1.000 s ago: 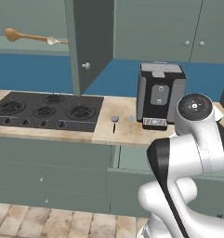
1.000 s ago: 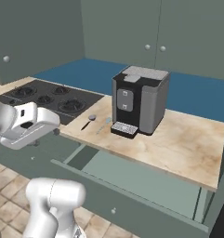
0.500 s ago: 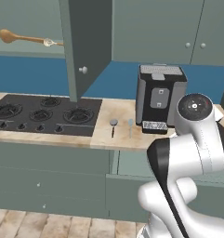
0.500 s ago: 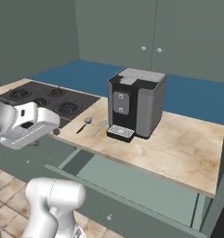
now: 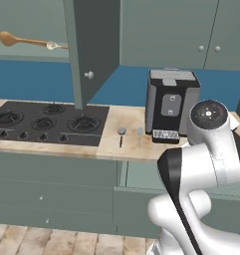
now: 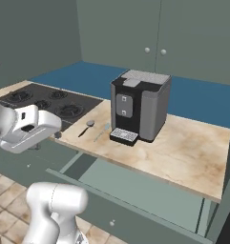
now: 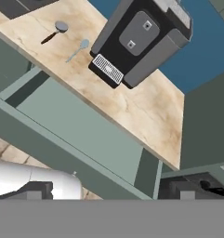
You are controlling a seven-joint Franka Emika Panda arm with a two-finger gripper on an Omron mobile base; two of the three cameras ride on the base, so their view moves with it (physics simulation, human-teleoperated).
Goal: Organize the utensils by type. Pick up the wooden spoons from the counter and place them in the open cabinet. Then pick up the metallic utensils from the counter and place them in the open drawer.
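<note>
You have two wooden spoons on the shelf of the open wall cabinet (image 5: 94, 40): the large orange-brown spoon (image 5: 22, 40) lies flat with its oval bowl to the left and its long handle running right, and the small pale-bowled spoon (image 5: 53, 46) sits at the handle's right end, just beside the cabinet's door. That door, a tall flat grey-green panel with a small round knob, stands swung out toward you.

The two metal pieces lie on the counter (image 6: 178, 147), side by side and near each other without touching. The round-headed utensil (image 6: 86, 127) has a grey disc head and a dark handle; the pale spoon (image 6: 102, 131) is slim and blue-grey, just right of it in the base views. Both rest between the black gas hob (image 5: 42, 119) and the coffee machine (image 6: 139, 106), close to the counter's front edge.

The counter is beige-tan marbled stone over grey-green base cabinets. Below the coffee machine the drawer (image 6: 135, 183) stands pulled open, shallow and plain inside. A blue wall runs behind the counter, with shut wall cabinets above and pale floor tiles below.

Your gripper (image 7: 118, 190) hangs above the open drawer with its fingers spread wide and nothing between them.
</note>
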